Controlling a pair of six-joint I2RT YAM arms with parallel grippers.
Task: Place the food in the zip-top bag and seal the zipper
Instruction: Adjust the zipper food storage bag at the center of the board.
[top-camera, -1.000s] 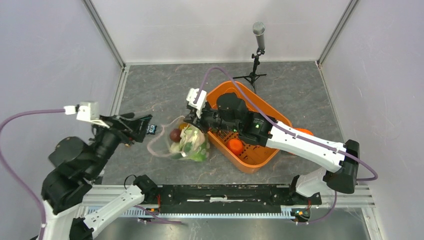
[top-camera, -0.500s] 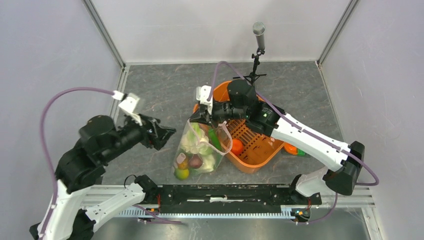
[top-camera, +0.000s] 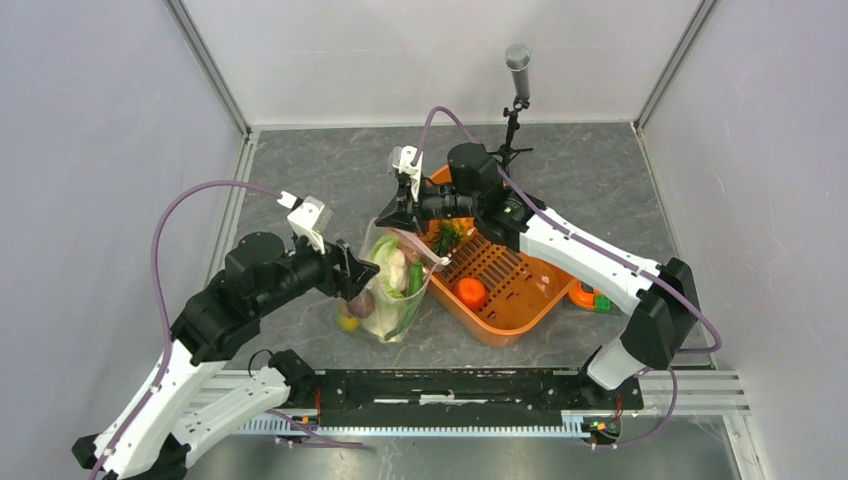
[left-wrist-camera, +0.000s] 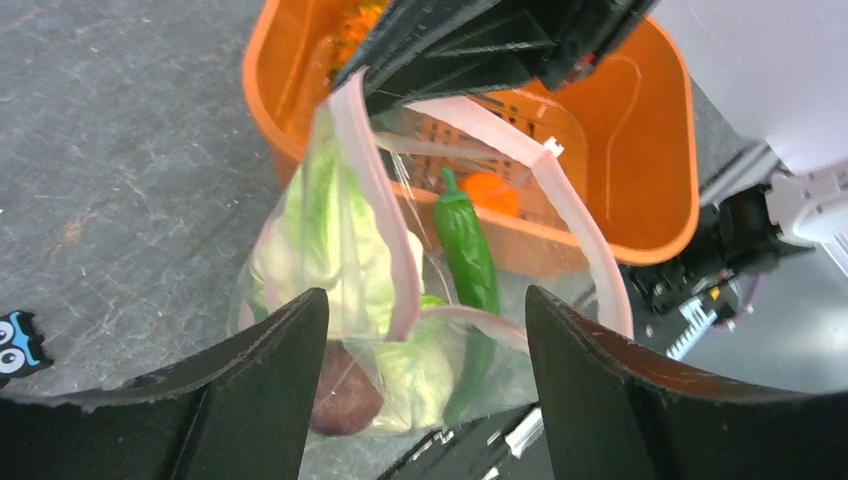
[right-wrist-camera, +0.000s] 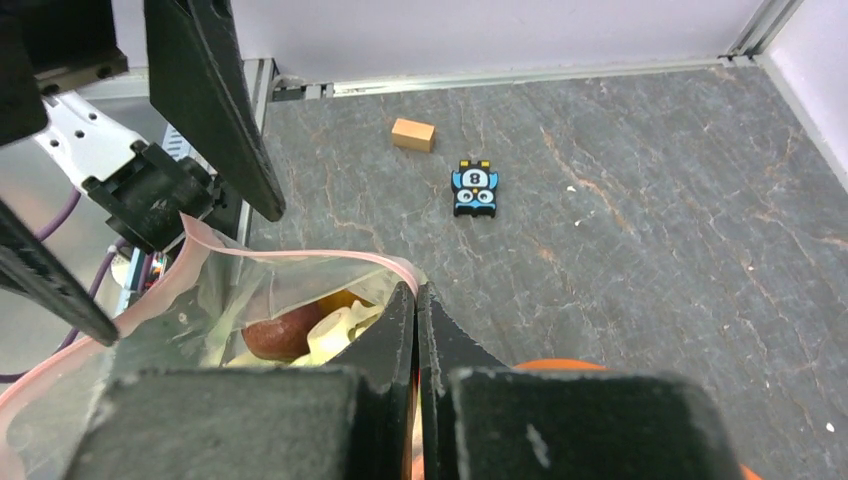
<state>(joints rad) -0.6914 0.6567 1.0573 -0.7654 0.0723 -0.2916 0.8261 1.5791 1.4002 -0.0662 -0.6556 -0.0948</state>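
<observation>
Both left fingers (top-camera: 360, 278) stand spread wide on either side of the zip-top bag (left-wrist-camera: 400, 330) and hold nothing; whether they touch the plastic cannot be told. The bag stands on the tabletop (top-camera: 320, 170) against the orange basket (top-camera: 500, 335), its mouth gaping. The right fingers (right-wrist-camera: 415, 320), pressed fully together, pinch the pink zipper (left-wrist-camera: 365, 190) at its far rim. The left wrist view shows the contents most plainly: cabbage (left-wrist-camera: 320, 240), a green pepper (left-wrist-camera: 465, 250) and a purple fruit (left-wrist-camera: 340, 400). The overhead view adds a yellow-green mango (top-camera: 347, 322) at the bag's low end. The basket holds an orange piece (top-camera: 470, 292) and a pineapple (top-camera: 446, 237). Only the right wrist view shows a tan block (right-wrist-camera: 413, 134) beyond the bag, with an owl tile (right-wrist-camera: 473, 188) near it.
</observation>
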